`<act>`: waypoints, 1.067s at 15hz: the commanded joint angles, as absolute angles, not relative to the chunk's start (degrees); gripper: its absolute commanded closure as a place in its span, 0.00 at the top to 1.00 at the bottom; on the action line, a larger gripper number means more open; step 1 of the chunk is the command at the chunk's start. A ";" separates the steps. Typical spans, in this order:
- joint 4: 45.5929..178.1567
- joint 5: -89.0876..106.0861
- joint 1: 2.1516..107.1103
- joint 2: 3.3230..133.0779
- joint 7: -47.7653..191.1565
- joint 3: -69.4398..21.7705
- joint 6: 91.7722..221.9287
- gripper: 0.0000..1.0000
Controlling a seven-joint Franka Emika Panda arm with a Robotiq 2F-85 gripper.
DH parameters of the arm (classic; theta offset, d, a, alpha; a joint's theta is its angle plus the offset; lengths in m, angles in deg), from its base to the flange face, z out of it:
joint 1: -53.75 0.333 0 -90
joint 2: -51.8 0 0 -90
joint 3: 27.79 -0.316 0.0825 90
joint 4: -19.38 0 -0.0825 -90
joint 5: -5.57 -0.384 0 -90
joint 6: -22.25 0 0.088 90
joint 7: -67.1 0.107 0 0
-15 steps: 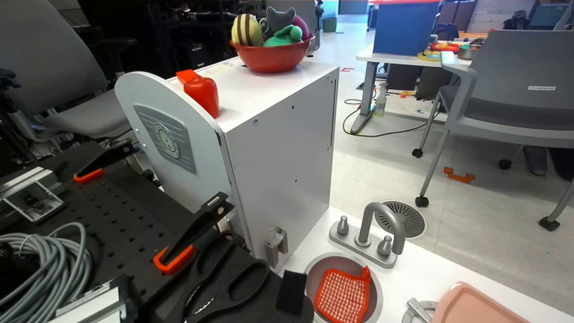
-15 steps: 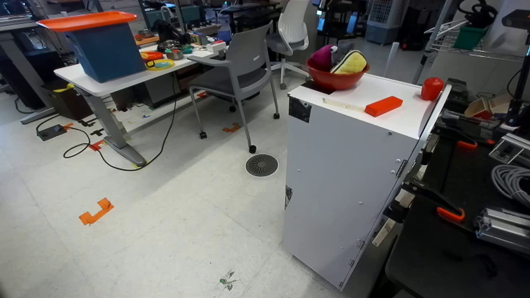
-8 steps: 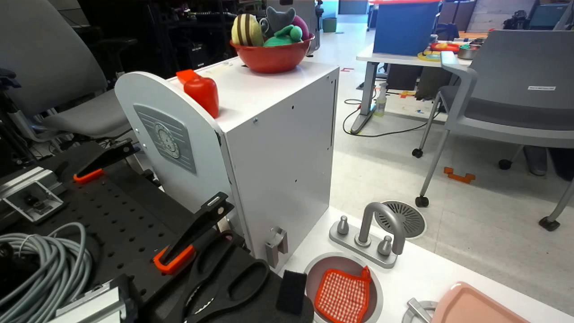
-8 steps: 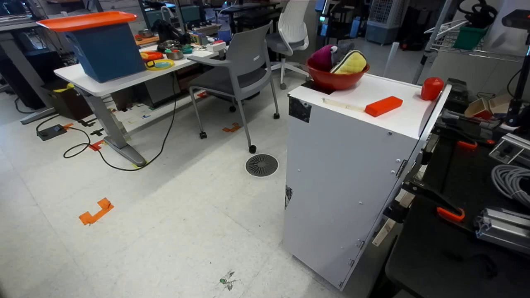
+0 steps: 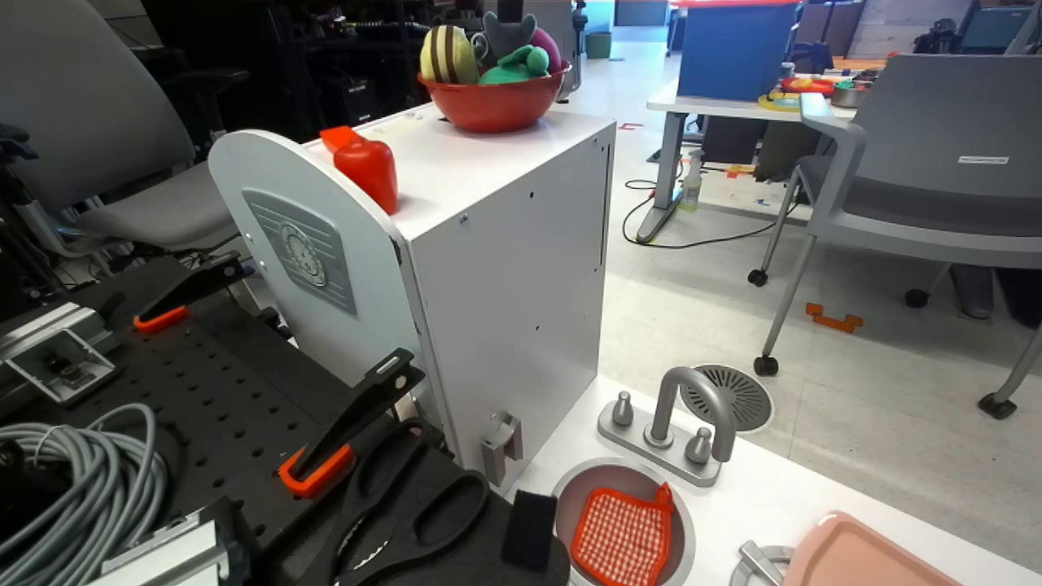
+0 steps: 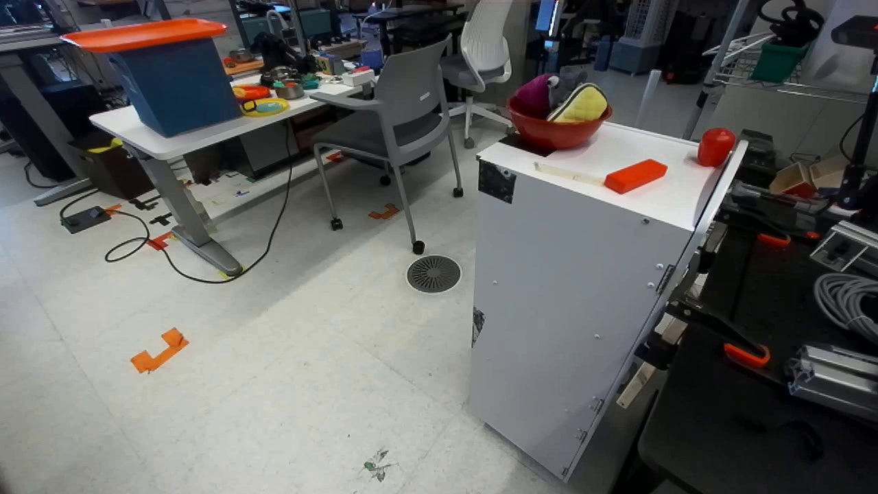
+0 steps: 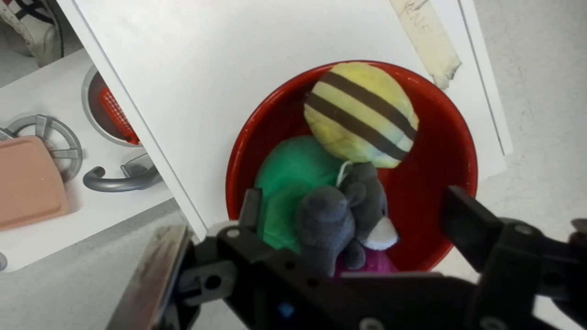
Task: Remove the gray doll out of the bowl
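The gray doll lies in the glossy red bowl, on top of a purple toy and against a green toy. It has a white muzzle and a white loop. It also shows in both exterior views, at the top of the bowl. My gripper is open in the wrist view, its fingers wide apart on either side of the doll, with nothing between them held. In an exterior view a dark gripper part shows just above the doll. The doll's lower part is hidden behind the gripper.
A yellow-and-black striped toy, the green toy and the purple toy share the bowl. The bowl stands on a white cabinet near its edge. A red pepper and an orange-red block stand on the same top.
In an exterior view the dark gripper part has come down from the top edge toward the doll. The bowl and toys have not moved. Dark shapes behind the bowl have shifted.
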State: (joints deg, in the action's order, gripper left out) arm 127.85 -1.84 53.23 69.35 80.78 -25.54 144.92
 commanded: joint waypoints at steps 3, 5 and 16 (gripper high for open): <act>128.87 -0.55 53.18 67.51 82.12 -24.62 143.80 0.51; 128.87 -0.55 53.12 67.50 82.22 -24.44 143.85 0.35; 129.06 -1.05 52.81 66.83 82.16 -24.23 144.10 0.01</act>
State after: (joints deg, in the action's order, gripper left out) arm 127.88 -1.43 52.94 68.82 81.43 -24.28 144.86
